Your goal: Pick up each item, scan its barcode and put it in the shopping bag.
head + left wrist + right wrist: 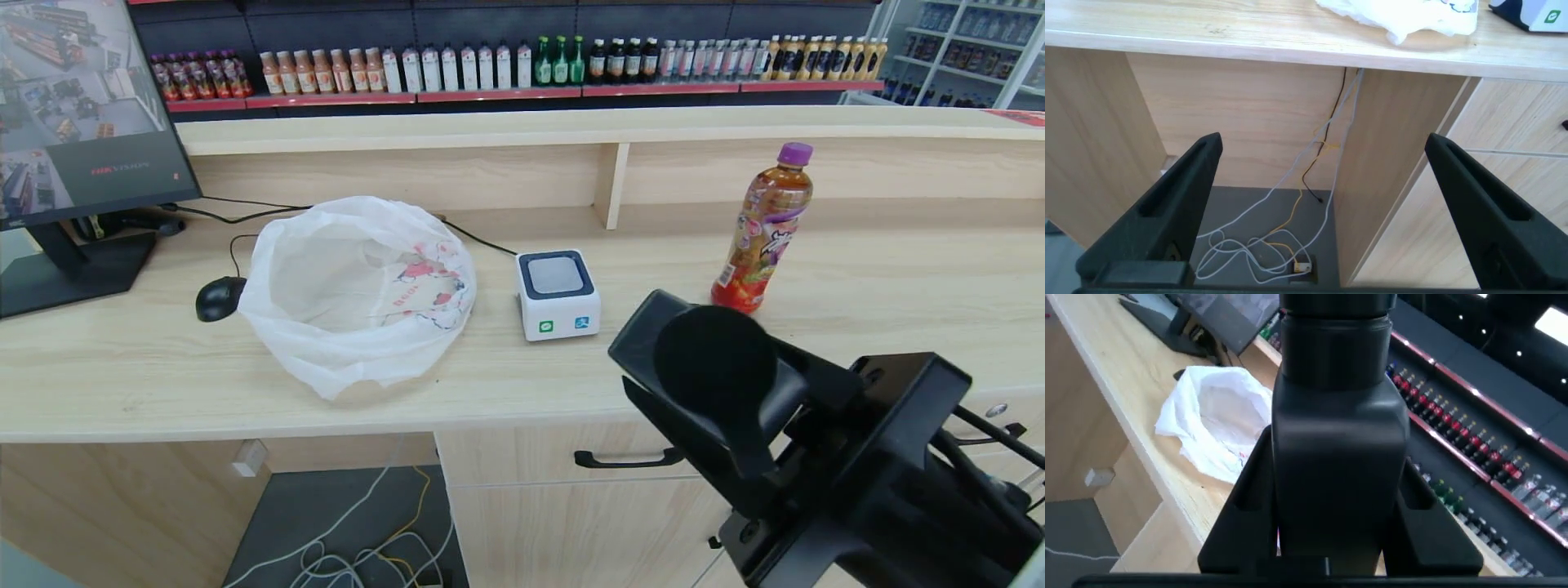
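Left gripper (1323, 151) is wide open with nothing in it, hanging low in front of the counter (1208, 41) and looking into the gap underneath, where some loose cables (1282, 237) lie on the floor. The right gripper (653, 359) is up well above the counter, just in front of the bottle (763, 233) and not touching it. That one is closed on a dark item.

The bottle is the only other item I can see to ring up. It stands upright on the right side of the counter, well apart from the scanner (558, 294), which sits in the middle with its window facing up. The shopping bag (351, 294) is just left of the scanner, mouth open to the top, with a mouse (219, 298) right beside it.

On handling, it looks like a full plastic drink bottle, so my guess is a fair bit of weight, walls that give if you squeeze hard, and a glossy label that's probably slick. It's tall and narrow, so a nudge near the cap could tip it. I'd grab across the middle of the body, below the shoulder, with firm but not crushing pressure. I can't spot the barcode from here, so it'll likely need turning over the scanner. The bag is thin and floppy, so lower the bottle in rather than dropping it.
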You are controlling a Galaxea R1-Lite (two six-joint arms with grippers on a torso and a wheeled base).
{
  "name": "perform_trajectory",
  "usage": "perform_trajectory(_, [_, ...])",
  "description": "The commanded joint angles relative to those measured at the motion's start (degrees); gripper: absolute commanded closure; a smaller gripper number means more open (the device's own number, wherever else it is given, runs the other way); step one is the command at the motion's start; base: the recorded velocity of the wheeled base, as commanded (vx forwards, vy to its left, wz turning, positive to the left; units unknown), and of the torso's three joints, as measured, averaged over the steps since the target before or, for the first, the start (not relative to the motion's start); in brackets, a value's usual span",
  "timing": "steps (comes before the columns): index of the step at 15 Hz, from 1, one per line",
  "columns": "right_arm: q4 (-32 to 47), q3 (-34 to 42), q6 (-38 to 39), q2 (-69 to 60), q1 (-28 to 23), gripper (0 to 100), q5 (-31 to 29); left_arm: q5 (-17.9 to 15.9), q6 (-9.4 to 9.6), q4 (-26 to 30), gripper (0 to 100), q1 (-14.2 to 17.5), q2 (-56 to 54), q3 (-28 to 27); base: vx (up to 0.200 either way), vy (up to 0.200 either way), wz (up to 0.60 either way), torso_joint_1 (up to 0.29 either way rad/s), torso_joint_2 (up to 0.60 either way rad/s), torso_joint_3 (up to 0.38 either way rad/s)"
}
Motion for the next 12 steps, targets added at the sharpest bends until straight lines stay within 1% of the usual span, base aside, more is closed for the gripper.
perform_trajectory(1, [-0.1,-0.6,-1.3,2.5,0.6,100,1.9,0.0,-0.02,0.0,0,0.0,0.0,0.0,0.0,0.0,0.0,0.0,0.0,0.0])
perform_trajectory(2, [-0.1,-1.5,-3.5,3.9,1.8,100,4.2,0.0,-0.02,0.0,0,0.0,0.0,0.0,0.0,0.0,0.0,0.0,0.0,0.0])
perform_trajectory(4, [-0.1,-2.0,-8.0,3.8,4.3,100,4.0,0.0,0.07,0.0,0,0.0,0.0,0.0,0.0,0.0,0.0,0.0,0.0,0.0])
perform_trajectory(5, [-0.1,-1.5,-12.2,3.6,5.8,100,4.1,0.0,-0.02,0.0,0,0.0,0.0,0.0,0.0,0.0,0.0,0.0,0.0,0.0])
perform_trajectory(6, [-0.1,-1.5,-14.2,3.8,7.6,100,4.0,0.0,-0.02,0.0,0,0.0,0.0,0.0,0.0,0.0,0.0,0.0,0.0,0.0])
perform_trajectory(7, [-0.1,-0.8,-16.3,3.9,8.4,100,3.9,0.0,-0.02,0.0,0,0.0,0.0,0.0,0.0,0.0,0.0,0.0,0.0,0.0])
perform_trajectory(9, [-0.1,3.1,-20.8,3.8,8.4,100,3.1,0.0,-0.02,0.0,0,0.0,0.0,0.0,0.0,0.0,0.0,0.0,0.0,0.0])
perform_trajectory(10, [-0.1,3.6,-21.8,3.1,8.4,100,1.7,0.0,-0.02,0.0,0,0.0,0.0,0.0,0.0,0.0,0.0,0.0,0.0,0.0])
perform_trajectory(12, [-0.1,2.8,-24.5,1.9,8.4,100,0.8,0.0,-0.02,0.0,0,0.0,0.0,0.0,0.0,0.0,0.0,0.0,0.0,0.0])
